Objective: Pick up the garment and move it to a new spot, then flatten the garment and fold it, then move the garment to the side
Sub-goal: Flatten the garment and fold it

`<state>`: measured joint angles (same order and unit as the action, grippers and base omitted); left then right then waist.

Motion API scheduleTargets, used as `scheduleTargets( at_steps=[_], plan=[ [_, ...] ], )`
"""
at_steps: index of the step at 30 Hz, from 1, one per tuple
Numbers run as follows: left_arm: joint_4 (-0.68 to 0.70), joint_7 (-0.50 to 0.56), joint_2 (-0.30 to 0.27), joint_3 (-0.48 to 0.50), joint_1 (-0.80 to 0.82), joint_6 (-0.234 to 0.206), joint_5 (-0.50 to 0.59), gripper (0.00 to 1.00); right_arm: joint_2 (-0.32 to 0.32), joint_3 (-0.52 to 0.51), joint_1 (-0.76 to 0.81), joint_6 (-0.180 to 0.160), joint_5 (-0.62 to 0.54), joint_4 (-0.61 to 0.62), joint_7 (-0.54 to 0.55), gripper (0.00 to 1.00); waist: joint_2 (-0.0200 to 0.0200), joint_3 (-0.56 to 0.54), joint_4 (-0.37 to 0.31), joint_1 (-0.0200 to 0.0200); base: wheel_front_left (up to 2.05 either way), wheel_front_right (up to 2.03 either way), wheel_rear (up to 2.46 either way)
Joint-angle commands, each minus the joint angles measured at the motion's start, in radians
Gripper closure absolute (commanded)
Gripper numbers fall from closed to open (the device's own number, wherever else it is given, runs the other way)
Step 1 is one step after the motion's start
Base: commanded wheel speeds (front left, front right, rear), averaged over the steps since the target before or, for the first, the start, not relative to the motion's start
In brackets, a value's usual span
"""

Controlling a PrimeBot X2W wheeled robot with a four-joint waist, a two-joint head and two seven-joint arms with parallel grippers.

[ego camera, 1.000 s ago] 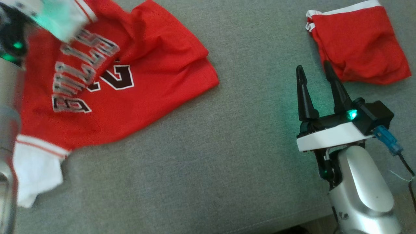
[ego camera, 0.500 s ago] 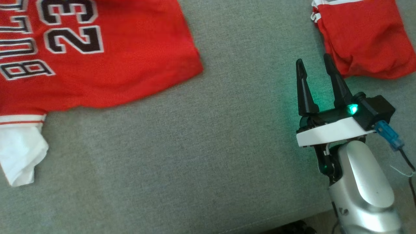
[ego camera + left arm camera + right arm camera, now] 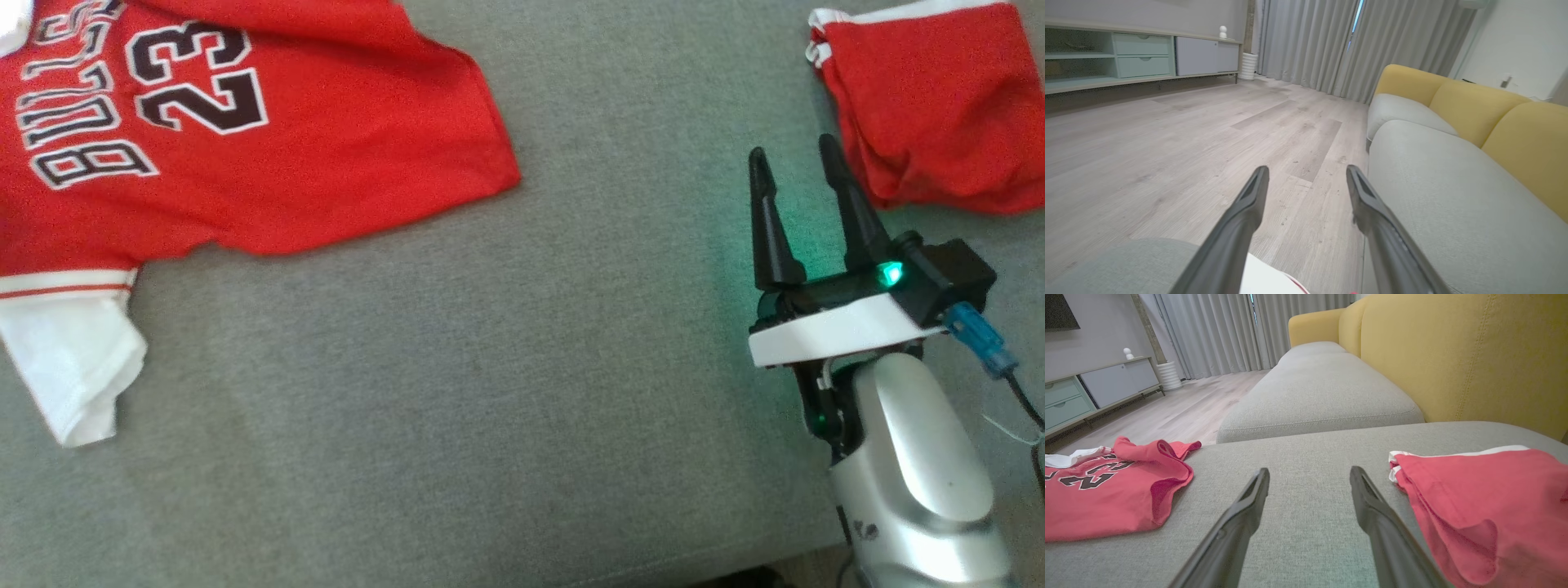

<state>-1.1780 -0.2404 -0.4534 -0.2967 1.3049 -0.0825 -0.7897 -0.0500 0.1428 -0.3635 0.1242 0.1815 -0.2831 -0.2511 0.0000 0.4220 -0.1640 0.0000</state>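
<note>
- The right gripper [image 3: 792, 151] is held with its two dark fingers spread wide, and nothing is gripped between them; grey sofa cushion [image 3: 490, 392] is seen in the gap.
- The left gripper [image 3: 1307, 171] is seen in its own wrist view with the fingers likewise parted and nothing held; wooden floor [image 3: 1167, 143] is seen beyond the tips.
- A strip of white and red fabric [image 3: 1274, 281] is glimpsed beneath the base of the left fingers.
- The red jersey [image 3: 286, 163], marked BULLS 23 and fitted with a white sleeve [image 3: 73, 367], is spread on the cushion well to the left of the right gripper and apart from it.
- A folded red garment [image 3: 931, 106] with white trim is laid just to the right of the right gripper's tips; whether it is touched cannot be told.
- A yellow backrest [image 3: 1453, 355] is seen ahead of the right gripper, to its right.
</note>
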Motion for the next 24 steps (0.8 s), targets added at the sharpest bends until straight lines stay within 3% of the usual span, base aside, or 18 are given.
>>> scheduleTargets(
  at_steps=[1,8,12,19,24],
  plan=[
    [0.021,-0.009,-0.040,0.001,0.014,0.014,0.011,0.00,0.000,0.009,-0.022,0.007,-0.007,0.028,-0.011,0.00,0.0000,-0.017,0.016,0.0000,0.00,0.00,0.00],
    [0.068,-0.020,0.026,-0.035,-0.060,0.105,0.038,0.00,0.000,-0.022,0.001,0.007,-0.022,0.022,-0.011,0.00,0.0000,-0.093,0.090,0.0000,0.00,0.00,0.00],
    [0.159,-0.021,0.048,-0.037,-0.136,0.134,0.067,0.00,0.000,-0.037,0.020,0.007,-0.033,0.017,-0.011,0.00,0.0000,-0.137,0.135,0.0000,0.00,0.00,0.00],
    [0.364,-0.021,0.071,-0.052,-0.332,0.132,0.156,0.00,0.000,-0.059,0.063,0.007,-0.044,0.006,-0.011,0.00,0.0000,-0.207,0.201,0.0000,0.00,0.00,0.00],
    [0.541,-0.021,0.081,-0.066,-0.546,0.082,0.231,0.00,0.000,-0.077,0.101,0.007,-0.041,0.003,-0.011,0.00,0.0000,-0.258,0.241,0.0000,0.00,0.00,0.00]
  ],
)
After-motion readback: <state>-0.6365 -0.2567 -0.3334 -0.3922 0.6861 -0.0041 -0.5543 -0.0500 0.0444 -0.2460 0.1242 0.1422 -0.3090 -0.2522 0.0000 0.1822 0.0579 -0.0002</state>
